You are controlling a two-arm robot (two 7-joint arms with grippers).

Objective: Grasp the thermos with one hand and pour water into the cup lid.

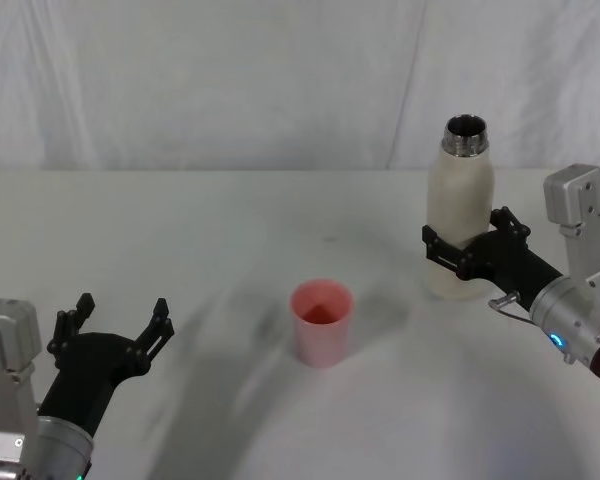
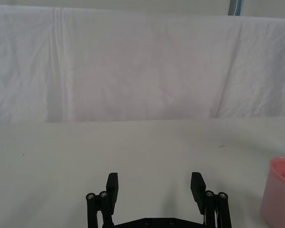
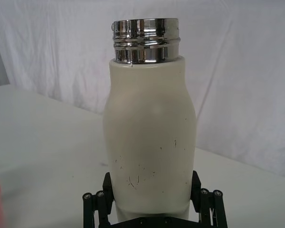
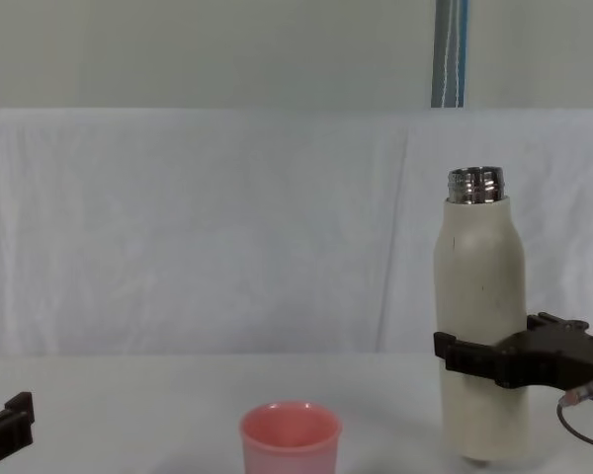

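Thermos (image 1: pixel 458 215): upright on white counter (image 1: pixel 230 220), robot's right side, cap off, steel neck open; rigid, smooth and likely slippery, probably heavy if full, contents not visible. Right tool (image 1: pixel 467 249): pinching lower-middle body, a sound hold below the shoulders. Cup lid (image 1: pixel 321 321): pink, light, easily tipped, upright at centre, apparently empty; left tool (image 1: pixel 120 323): spread, idle, near left.

No legible text or markings.

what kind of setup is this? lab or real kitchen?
Likely a lab test bench: bare white table, white sheet backdrop, and just two props, the thermos and the cup lid.
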